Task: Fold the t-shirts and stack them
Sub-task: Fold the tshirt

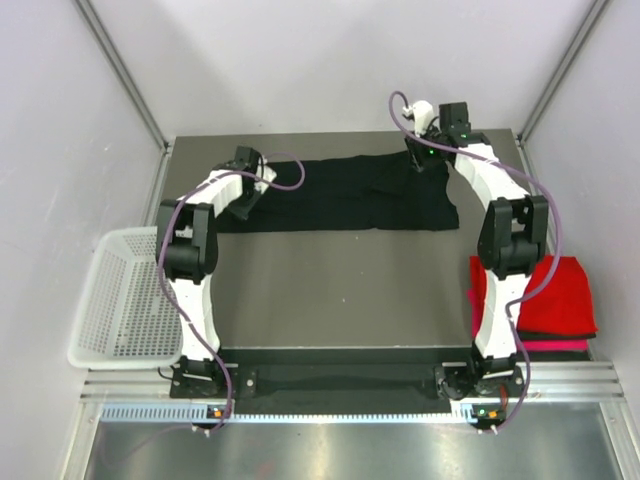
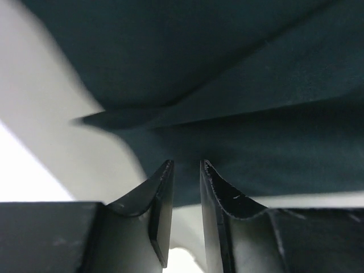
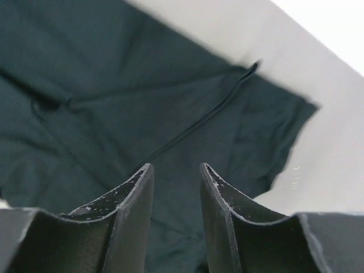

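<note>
Folded stack: the red t-shirt (image 1: 565, 290) lies on the magenta t-shirt (image 1: 556, 345) at the near right edge of the worktop (image 1: 340, 290), beside the right arm's base.
Left arm: elbow raised, forearm reaching away, wrist tipped down.
Left end effector (image 2: 186, 165): fingers slightly parted, nothing between them, over the black cloth's left end.
Right arm: stretched farther out.
Right end effector (image 3: 176, 166): spread, empty, over the cloth's right end.
Black t-shirt (image 1: 340, 195): a flat band on the far worktop, its long axis running left to right.

Table (image 1: 340, 290): black t-shirt (image 1: 340, 195) (red stack (image 1: 565, 285) too)
</note>
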